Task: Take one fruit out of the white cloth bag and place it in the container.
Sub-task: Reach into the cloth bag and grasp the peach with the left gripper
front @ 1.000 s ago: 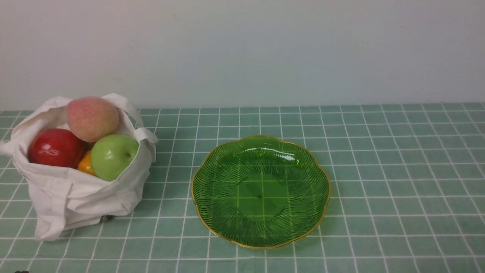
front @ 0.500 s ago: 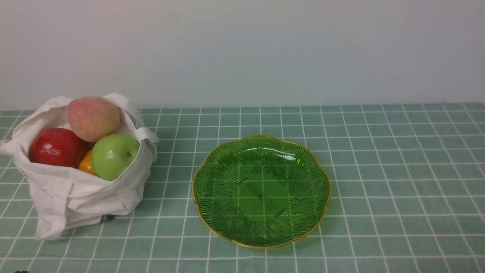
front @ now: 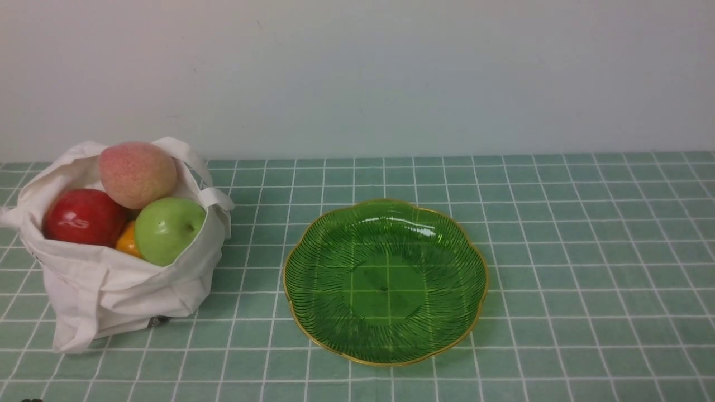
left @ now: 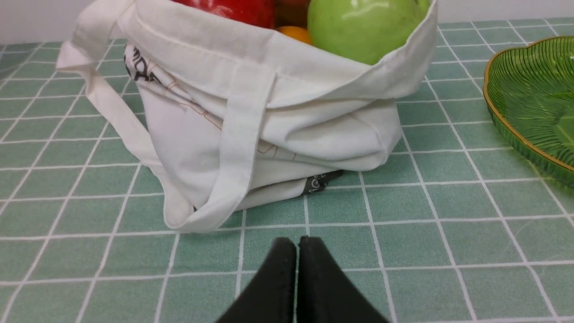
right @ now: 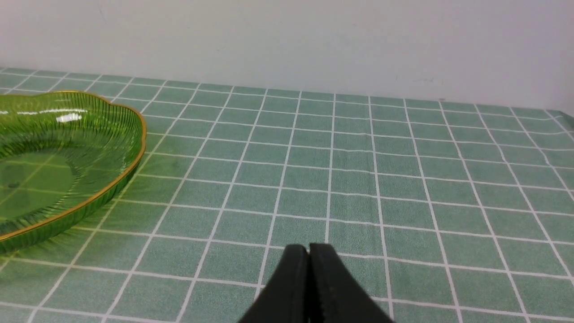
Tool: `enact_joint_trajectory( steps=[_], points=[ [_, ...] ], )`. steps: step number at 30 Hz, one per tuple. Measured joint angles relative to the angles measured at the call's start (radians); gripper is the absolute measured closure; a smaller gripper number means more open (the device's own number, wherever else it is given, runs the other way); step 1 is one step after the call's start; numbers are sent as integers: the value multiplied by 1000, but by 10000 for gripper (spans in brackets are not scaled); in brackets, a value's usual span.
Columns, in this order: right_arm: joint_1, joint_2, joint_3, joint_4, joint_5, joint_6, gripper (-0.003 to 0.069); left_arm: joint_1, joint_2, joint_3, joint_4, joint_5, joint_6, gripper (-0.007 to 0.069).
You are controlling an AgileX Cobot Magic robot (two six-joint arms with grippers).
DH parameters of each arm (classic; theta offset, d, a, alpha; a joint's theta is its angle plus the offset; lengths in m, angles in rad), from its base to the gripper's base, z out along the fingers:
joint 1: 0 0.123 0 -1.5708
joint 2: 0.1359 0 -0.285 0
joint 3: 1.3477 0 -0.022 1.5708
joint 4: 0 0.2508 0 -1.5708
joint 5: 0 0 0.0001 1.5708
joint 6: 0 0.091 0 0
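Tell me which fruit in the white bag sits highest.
The speckled pink-and-yellow peach; it rests on top, above the red apple and green apple, with an orange fruit wedged low between them.

A staged test bench, as in a robotics lab, is suggested. A green grid-patterned cloth (front: 586, 262) is spread under a white cloth bag (front: 111, 285) and green dish (front: 313, 312), and a plain pale wall (front: 391, 72) is seen behind.
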Motion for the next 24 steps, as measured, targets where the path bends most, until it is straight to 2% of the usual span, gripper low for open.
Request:
enact_joint_trajectory(
  steps=[5,12,13,16,17,20,24],
  points=[
    [0,0,0,0,0,0,674,0,0,1,-50,-25,-12,632],
    [0,0,0,0,0,0,674,0,0,1,-398,-192,-120,632],
    [0,0,0,0,0,0,674,0,0,1,-471,-238,-127,632],
    [0,0,0,0,0,0,674,0,0,1,-575,-332,-130,632],
    [0,0,0,0,0,0,674,0,0,1,-620,-432,-132,632],
    [0,0,0,0,0,0,674,0,0,-32,-666,-536,-130,632],
    [0,0,0,0,0,0,674,0,16,-200,-627,-490,-56,632]
  ],
)
